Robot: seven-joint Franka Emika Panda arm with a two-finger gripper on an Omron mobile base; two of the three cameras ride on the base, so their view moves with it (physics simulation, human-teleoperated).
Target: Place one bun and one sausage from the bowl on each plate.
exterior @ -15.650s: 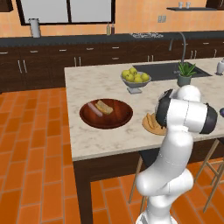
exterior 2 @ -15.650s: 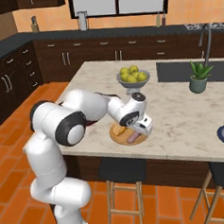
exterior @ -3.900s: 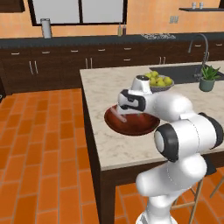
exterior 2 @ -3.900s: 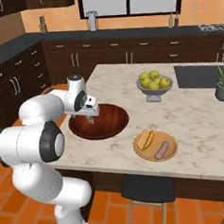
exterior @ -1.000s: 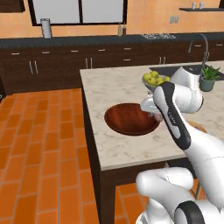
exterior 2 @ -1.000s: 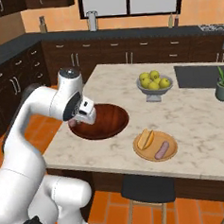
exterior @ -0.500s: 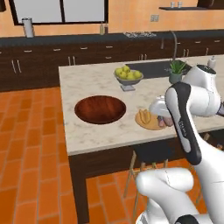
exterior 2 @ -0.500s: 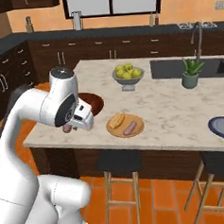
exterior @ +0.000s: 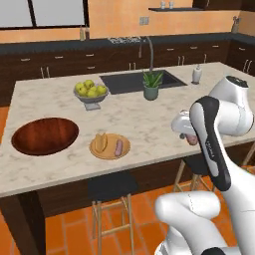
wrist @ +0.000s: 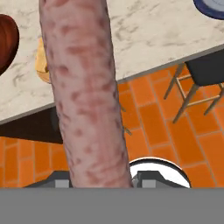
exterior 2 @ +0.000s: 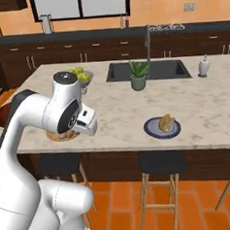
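**Sausage in my grip, off the counter edge**

Left of the tan-orange plate (exterior: pixel 110 147) sits the bowl (exterior: pixel 45 135). That plate carries a bun (exterior: pixel 101 142) and a sausage (exterior: pixel 118 147). Right of it, my gripper (exterior: pixel 191 138) is clamped on the second sausage (wrist: pixel 83 94). Farther right, the blue-grey plate (exterior 2: pixel 161 128) holds a bun (exterior 2: pixel 166 121).

The arm (exterior: pixel 215 144) is glossy white, built of fat rounded segments that bulge like capsules. Dark charcoal bands mark the joints, 1 running as a curved stripe along the forearm. A round grey cap (exterior 2: pixel 65 77) tops the upper joint.
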